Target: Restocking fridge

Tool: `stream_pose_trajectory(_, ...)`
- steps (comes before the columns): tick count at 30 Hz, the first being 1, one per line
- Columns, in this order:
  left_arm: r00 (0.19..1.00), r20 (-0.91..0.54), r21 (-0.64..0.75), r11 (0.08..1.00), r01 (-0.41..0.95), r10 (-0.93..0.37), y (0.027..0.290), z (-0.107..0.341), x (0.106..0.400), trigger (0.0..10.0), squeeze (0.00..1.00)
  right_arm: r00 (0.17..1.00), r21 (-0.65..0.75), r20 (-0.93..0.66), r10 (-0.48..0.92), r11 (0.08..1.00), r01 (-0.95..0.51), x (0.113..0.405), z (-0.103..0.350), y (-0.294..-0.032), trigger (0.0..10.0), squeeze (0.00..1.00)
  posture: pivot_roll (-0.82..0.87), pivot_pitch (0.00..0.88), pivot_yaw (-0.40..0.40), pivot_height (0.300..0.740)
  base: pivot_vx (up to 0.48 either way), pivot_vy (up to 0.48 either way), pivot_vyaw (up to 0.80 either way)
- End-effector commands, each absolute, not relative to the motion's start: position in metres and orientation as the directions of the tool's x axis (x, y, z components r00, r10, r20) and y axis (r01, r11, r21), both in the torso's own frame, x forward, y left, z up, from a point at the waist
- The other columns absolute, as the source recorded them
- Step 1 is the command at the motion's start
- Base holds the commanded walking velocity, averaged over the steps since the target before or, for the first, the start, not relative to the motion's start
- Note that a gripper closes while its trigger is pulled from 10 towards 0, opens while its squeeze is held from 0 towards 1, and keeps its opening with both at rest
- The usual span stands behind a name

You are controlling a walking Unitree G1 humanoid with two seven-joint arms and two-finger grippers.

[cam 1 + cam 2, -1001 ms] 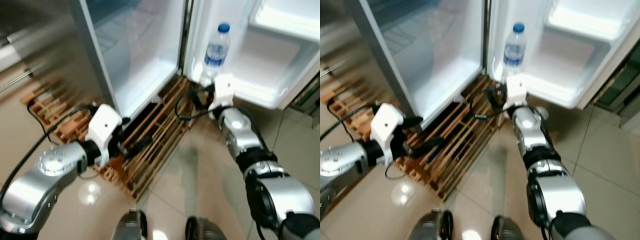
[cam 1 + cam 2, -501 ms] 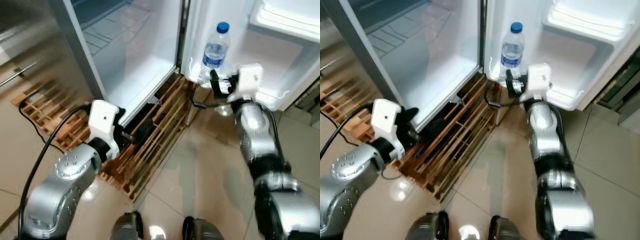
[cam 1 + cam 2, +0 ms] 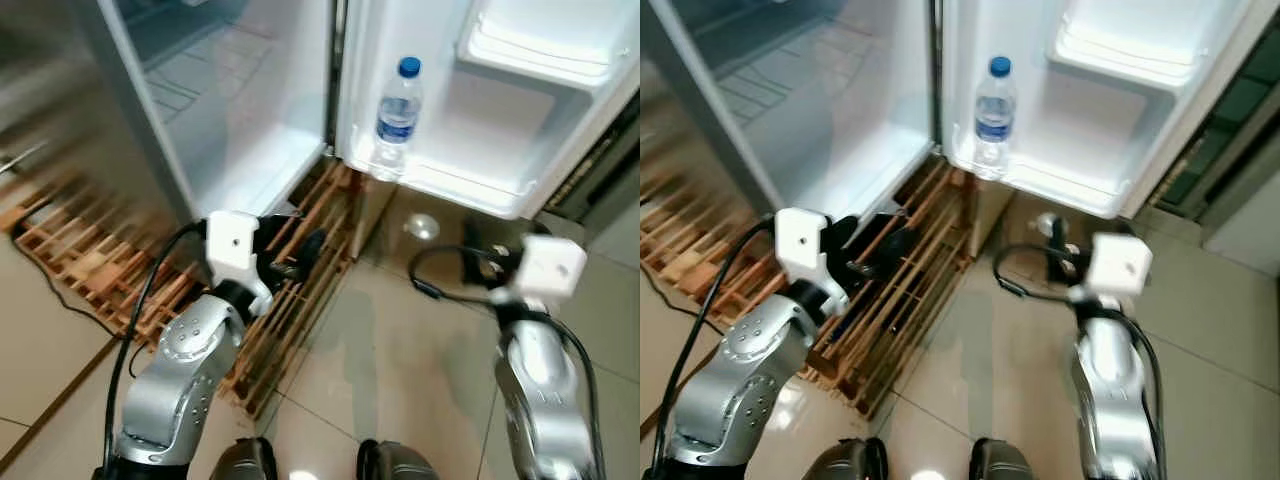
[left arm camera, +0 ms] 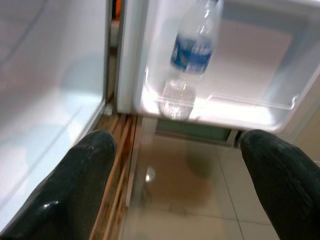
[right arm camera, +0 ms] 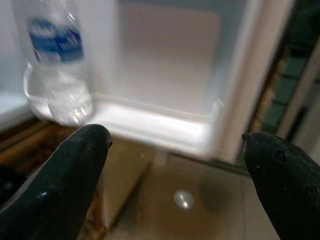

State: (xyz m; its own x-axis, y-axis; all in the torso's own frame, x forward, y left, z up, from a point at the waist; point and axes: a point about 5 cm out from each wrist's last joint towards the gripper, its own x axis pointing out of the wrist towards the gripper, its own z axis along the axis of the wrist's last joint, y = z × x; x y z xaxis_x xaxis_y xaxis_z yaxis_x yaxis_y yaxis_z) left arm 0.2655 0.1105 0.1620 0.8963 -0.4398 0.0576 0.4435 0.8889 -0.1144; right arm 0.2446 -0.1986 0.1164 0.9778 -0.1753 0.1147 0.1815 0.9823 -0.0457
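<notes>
A clear water bottle point(image 3: 397, 112) with a blue cap and blue label stands upright at the left end of the lowest shelf point(image 3: 470, 188) in the open white fridge door. My right gripper point(image 3: 1053, 238) hovers low over the floor, in front of that shelf, apart from the bottle. In the right wrist view its fingers point(image 5: 75, 165) are spread wide with nothing between them, and the bottle point(image 5: 56, 65) lies ahead. My left gripper point(image 3: 303, 250) is over the wooden slats by the fridge base, open and empty, and faces the bottle point(image 4: 191, 57).
A wooden slatted pallet point(image 3: 290, 300) lies under the fridge front. The white main compartment point(image 3: 250, 120) stands open on the left. An upper door shelf point(image 3: 540, 55) juts out above. Black cables point(image 3: 440, 270) hang by both arms. Glossy beige floor tiles point(image 3: 400, 380) spread in front.
My right gripper has let go of the bottle and drawn back from the door shelf. The bottle stays standing there. The left arm has swung forward, and the camera has shifted.
</notes>
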Motion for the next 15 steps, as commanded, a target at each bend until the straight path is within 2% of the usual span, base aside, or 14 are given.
stream_pose_trajectory(1, 0.888, 0.061, -0.096, 0.883, 0.460, -0.456, 0.107, 0.160, 0.267, 10.0, 0.00, 0.975, -0.064, 0.119, -0.187, 0.979, 0.196, 0.241, 0.120, -0.203, 10.0, 0.18, -0.15, 0.044, 0.009, 0.740, 0.000, 0.000, 0.00)
stream_pose_trajectory(3, 0.889, 0.061, -0.097, 0.884, 0.457, -0.453, 0.107, 0.159, 0.268, 10.0, 0.00, 0.979, -0.079, 0.093, -0.180, 0.979, 0.187, 0.238, 0.116, -0.204, 10.0, 0.18, -0.16, 0.042, 0.010, 0.740, 0.000, 0.000, 0.00)
stream_pose_trajectory(8, 0.901, 0.060, -0.115, 0.894, 0.434, -0.430, 0.100, 0.157, 0.280, 10.0, 0.00, 0.986, -0.089, 0.065, -0.156, 0.983, 0.162, 0.241, 0.110, -0.201, 10.0, 0.19, -0.17, 0.033, 0.015, 0.740, 0.000, 0.000, -0.54)
stream_pose_trajectory(10, 0.912, 0.060, -0.129, 0.903, 0.409, -0.405, 0.093, 0.158, 0.295, 10.0, 0.00, 0.989, -0.084, 0.057, -0.138, 0.986, 0.142, 0.248, 0.112, -0.195, 10.0, 0.18, -0.18, 0.022, 0.022, 0.740, 0.458, 0.000, 0.00)
stream_pose_trajectory(15, 0.899, 0.078, -0.123, 0.891, 0.437, -0.430, 0.086, 0.162, 0.302, 10.0, 0.00, 0.989, -0.082, 0.074, -0.125, 0.988, 0.131, 0.252, 0.117, -0.192, 10.0, 0.18, -0.18, 0.021, 0.026, 0.740, 0.470, 0.000, 0.00)
